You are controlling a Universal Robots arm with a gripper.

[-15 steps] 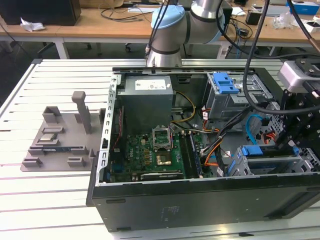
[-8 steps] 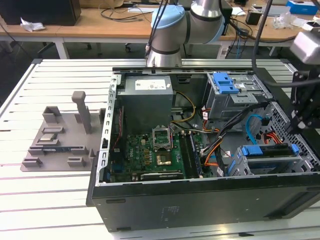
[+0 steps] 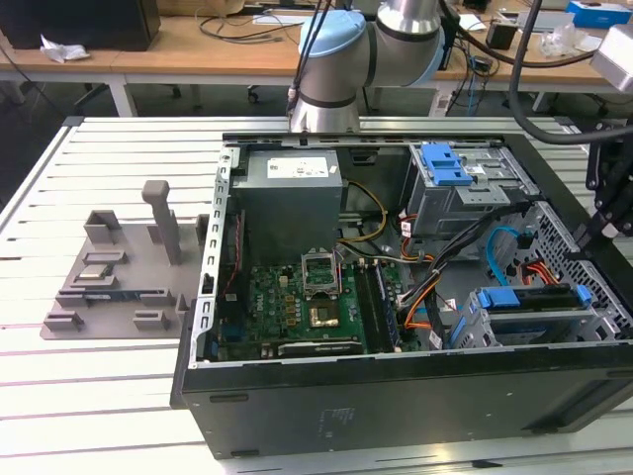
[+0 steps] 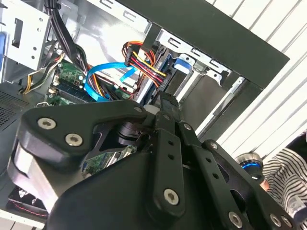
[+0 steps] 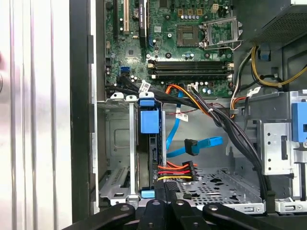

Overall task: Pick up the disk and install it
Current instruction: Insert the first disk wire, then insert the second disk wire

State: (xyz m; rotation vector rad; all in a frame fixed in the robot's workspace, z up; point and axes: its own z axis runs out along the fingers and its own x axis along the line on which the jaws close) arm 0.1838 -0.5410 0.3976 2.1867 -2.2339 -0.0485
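The disk (image 3: 529, 319) sits in the lower drive cage at the front right corner of the open computer case (image 3: 396, 396), on edge between its blue end tabs. In the first wrist view the disk (image 5: 145, 167) is seen edge-on in the cage slot under a blue tab, with red, yellow and black power wires beside it. My gripper (image 3: 598, 230) hangs above the case's right wall, up and to the exterior view's right of the disk. In both wrist views the fingers (image 5: 165, 203) meet with nothing between them, and the gripper (image 4: 163, 103) points down toward the cage.
The case holds a motherboard (image 3: 297, 307), a grey power supply (image 3: 292, 183), an upper cage with a blue latch (image 3: 450, 163) and loose cables (image 5: 201, 143). A grey fixture plate (image 3: 119, 287) lies on the slatted table to the exterior view's left. A striped sleeve (image 4: 288, 167) shows beyond the case.
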